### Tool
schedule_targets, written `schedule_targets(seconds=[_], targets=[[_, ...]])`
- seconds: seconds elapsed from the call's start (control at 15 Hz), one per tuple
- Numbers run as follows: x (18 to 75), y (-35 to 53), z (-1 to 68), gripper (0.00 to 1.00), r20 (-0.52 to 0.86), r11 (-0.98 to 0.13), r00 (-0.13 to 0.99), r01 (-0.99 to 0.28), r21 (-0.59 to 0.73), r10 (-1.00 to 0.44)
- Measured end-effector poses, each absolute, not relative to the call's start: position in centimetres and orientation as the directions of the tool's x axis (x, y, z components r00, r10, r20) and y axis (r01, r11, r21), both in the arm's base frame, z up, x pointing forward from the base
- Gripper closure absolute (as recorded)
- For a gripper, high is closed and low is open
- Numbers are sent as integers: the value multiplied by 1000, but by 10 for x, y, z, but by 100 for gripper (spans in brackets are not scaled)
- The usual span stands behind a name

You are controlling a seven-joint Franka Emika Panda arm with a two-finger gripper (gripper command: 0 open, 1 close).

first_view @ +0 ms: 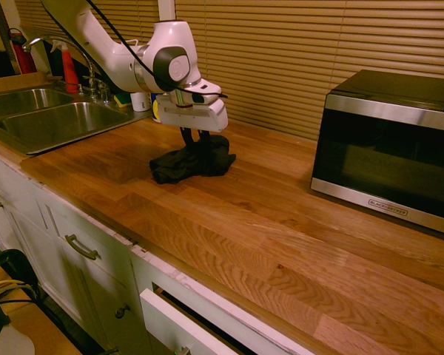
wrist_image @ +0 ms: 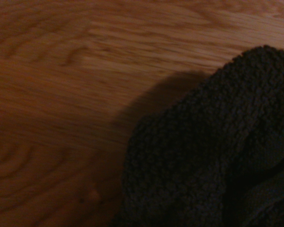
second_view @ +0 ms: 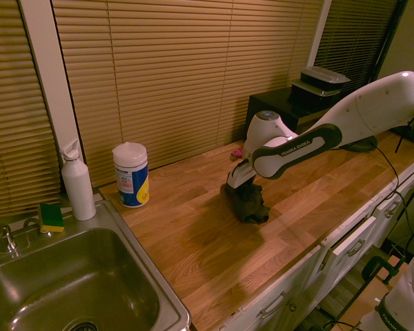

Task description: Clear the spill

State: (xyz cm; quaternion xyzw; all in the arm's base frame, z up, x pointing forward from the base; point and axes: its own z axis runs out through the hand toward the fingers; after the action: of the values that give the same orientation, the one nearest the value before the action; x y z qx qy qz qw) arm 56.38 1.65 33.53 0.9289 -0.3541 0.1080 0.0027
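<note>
A crumpled black cloth (first_view: 179, 165) (second_view: 250, 205) lies on the light wood counter (first_view: 281, 237), pulled up into a peak at its middle. My gripper (first_view: 194, 140) (second_view: 237, 187) stands straight above it, pointing down, its dark fingers shut on that raised peak. In the wrist view the cloth (wrist_image: 217, 156) fills one corner over bare wood grain. No dark drops or streaks of the spill show in any view; the wood under the cloth is hidden.
A black microwave (first_view: 388, 140) stands at the counter's far end. A steel sink (first_view: 52, 122) (second_view: 62, 289) lies at the other end, with a wipes canister (second_view: 131, 174), a white spray bottle (second_view: 77, 183) and a sponge (second_view: 52, 217) beside it.
</note>
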Motion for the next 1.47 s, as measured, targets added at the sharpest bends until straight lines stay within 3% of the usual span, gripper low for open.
schedule_targets(seconds=[0.73, 1.47], targets=[[570, -15, 335, 100, 176, -723, 703, -686, -87, -689], [552, 112, 339, 100, 132, -710, 698, -700, -79, -704]])
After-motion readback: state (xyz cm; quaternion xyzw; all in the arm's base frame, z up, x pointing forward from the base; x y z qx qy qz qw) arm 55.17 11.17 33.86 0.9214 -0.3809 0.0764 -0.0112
